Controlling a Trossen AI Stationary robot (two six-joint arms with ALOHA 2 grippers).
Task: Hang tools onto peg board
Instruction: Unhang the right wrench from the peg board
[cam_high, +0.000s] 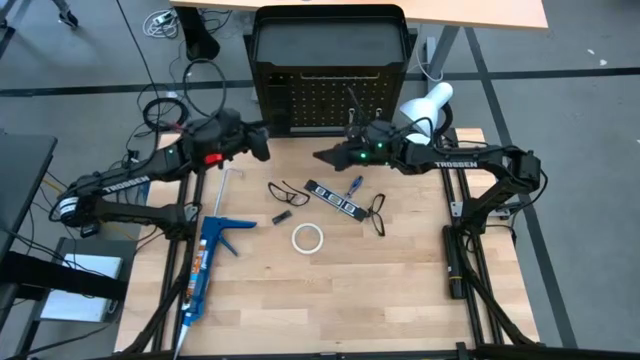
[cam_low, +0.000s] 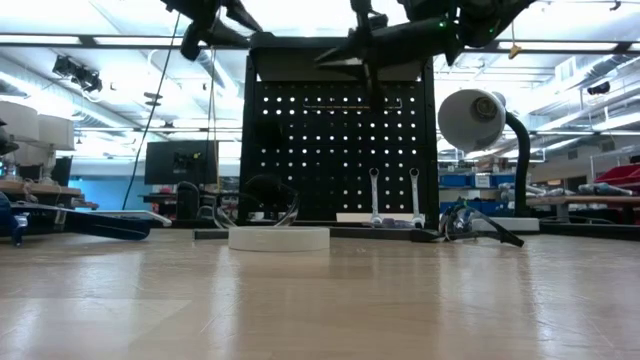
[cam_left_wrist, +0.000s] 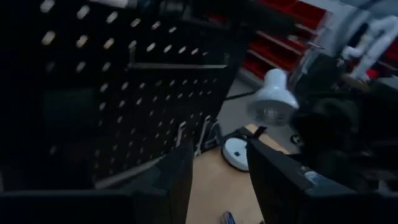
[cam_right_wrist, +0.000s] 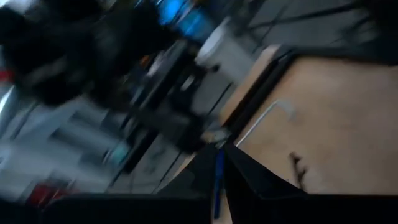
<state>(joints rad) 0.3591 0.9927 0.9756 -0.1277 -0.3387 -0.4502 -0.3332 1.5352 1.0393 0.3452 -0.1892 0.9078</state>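
The black peg board (cam_high: 330, 95) stands upright at the table's far edge. Two silver wrenches (cam_low: 375, 195) hang on it low down. On the table lie a white tape ring (cam_high: 307, 238), two pairs of black glasses, a black strip with white marks (cam_high: 335, 198) and a blue-handled screwdriver (cam_high: 353, 185). My left gripper (cam_high: 262, 143) is open and empty, raised near the board's lower left corner. My right gripper (cam_high: 320, 157) is raised in front of the board, points toward the table's left, and looks shut and empty.
A white desk lamp (cam_high: 425, 110) stands at the board's right end. A blue caulk gun (cam_high: 205, 262) with a bent metal rod lies at the table's left. A small black piece (cam_high: 281, 216) lies near the tape ring.
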